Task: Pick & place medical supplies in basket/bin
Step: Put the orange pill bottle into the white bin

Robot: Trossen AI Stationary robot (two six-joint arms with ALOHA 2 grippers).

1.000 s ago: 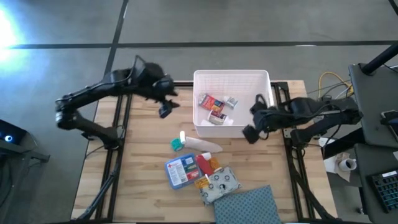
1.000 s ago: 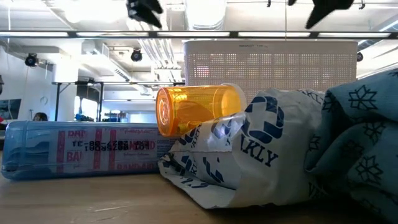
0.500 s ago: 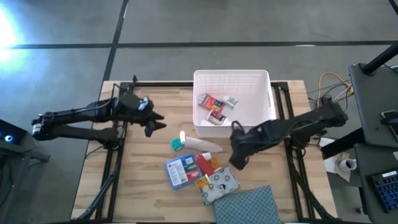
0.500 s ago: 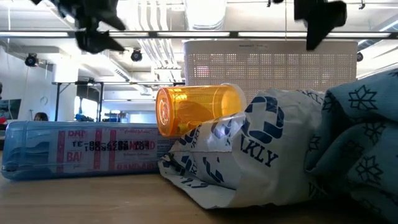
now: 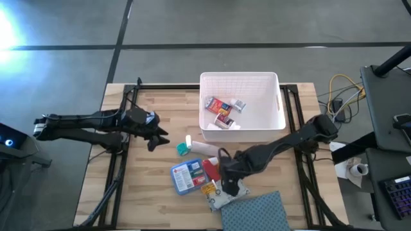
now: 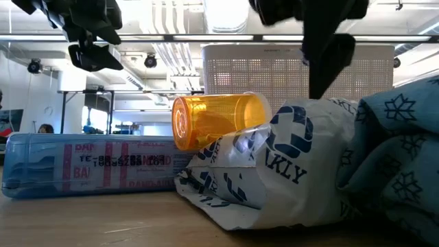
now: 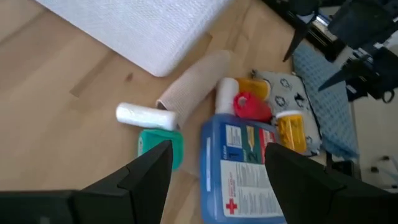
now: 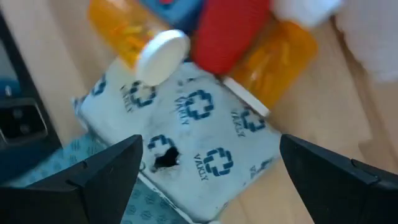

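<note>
Right gripper [image 5: 229, 181]: fingers spread wide, holding nothing, poised directly over white pouch printed with blue crosses [image 8: 196, 140], which lies on wooden table [image 5: 154, 173]. Orange pill bottles [image 8: 127, 38] and red pack [image 8: 225, 31] touch that pouch. White perforated plastic bin [image 5: 241, 80]: at 12 o'clock. Left gripper [image 5: 156, 138]: open, empty, at 9 o'clock near green-capped tube [image 5: 184, 147].

Grey floor [image 5: 64, 25], wooden table [image 5: 154, 179], ceiling pipes [image 6: 164, 20]
</note>
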